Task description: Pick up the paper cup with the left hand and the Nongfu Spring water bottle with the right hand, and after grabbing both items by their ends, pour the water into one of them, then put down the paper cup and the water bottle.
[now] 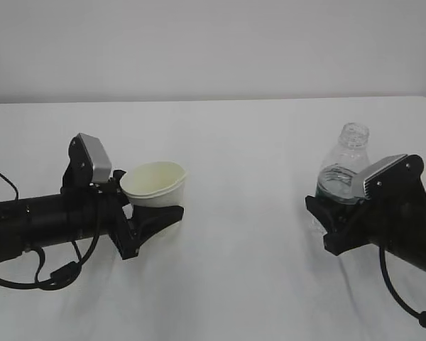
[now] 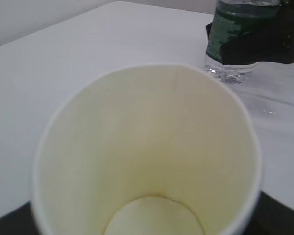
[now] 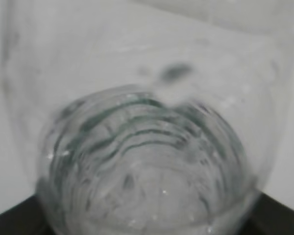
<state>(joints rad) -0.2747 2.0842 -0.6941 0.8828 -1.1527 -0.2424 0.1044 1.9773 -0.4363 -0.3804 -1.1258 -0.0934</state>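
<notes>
Two grips on, one per side. My left hand [image 1: 153,213] has its jaws clamped around the lower part of the paper cup [image 1: 155,183], left of centre on the white table [image 1: 248,270]. Cup is tilted, its mouth leaning back toward the left hand, cream inside showing. Can't tell from the exterior view whether its base touches the table. Left wrist view looks straight down into the cup [image 2: 147,161]: nothing inside it, round base visible.

My right hand [image 1: 334,220] has its jaws closed on the green-label band of the Nongfu Spring water bottle [image 1: 343,170], right side of the table, well apart from the cup. Bottle leans to the right, no cap on the neck, base sitting on the table in the left wrist view [image 2: 231,49]. Right wrist view is filled with blurred ribbed plastic [image 3: 147,161]; the water [image 3: 142,196] shows only as clear ripples there, level can't be read.
</notes>
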